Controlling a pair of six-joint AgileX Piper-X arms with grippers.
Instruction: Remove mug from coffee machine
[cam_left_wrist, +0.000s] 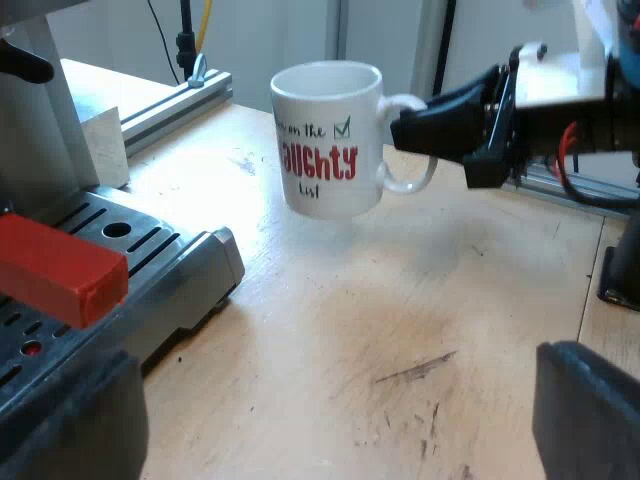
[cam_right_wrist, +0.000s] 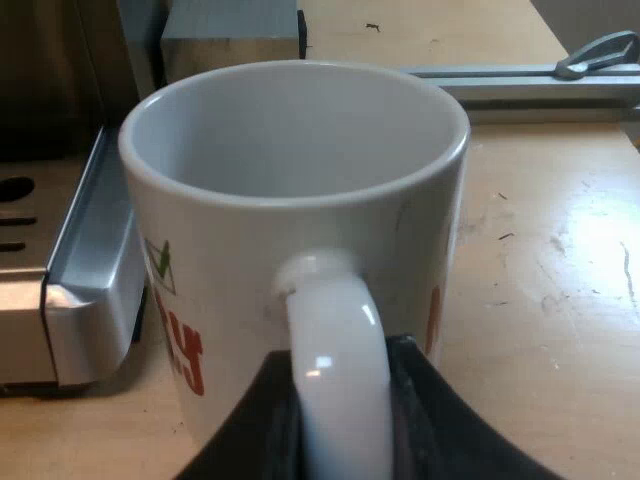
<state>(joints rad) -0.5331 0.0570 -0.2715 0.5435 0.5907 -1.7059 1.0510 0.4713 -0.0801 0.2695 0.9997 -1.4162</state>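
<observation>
A white mug (cam_left_wrist: 328, 140) with red "naughty list" lettering hangs upright and empty a little above the wooden table, clear of the espresso machine's drip tray (cam_left_wrist: 130, 250). My right gripper (cam_left_wrist: 408, 126) is shut on the mug's handle (cam_left_wrist: 405, 170). In the right wrist view its fingers (cam_right_wrist: 250, 425) clamp both sides of the handle (cam_right_wrist: 335, 350) of the mug (cam_right_wrist: 300, 170). My left gripper (cam_left_wrist: 330, 420) is open over the bare table with nothing between its fingers. The holder's red handle end (cam_left_wrist: 60, 270) sticks out over the tray.
The wooden table (cam_left_wrist: 400, 340) is scratched near the mug. An aluminium rail (cam_left_wrist: 180, 95) runs along the table's edge beyond the machine, and the rail (cam_right_wrist: 520, 80) also lies past the mug. The drip tray's corner (cam_right_wrist: 80, 290) is close to the mug.
</observation>
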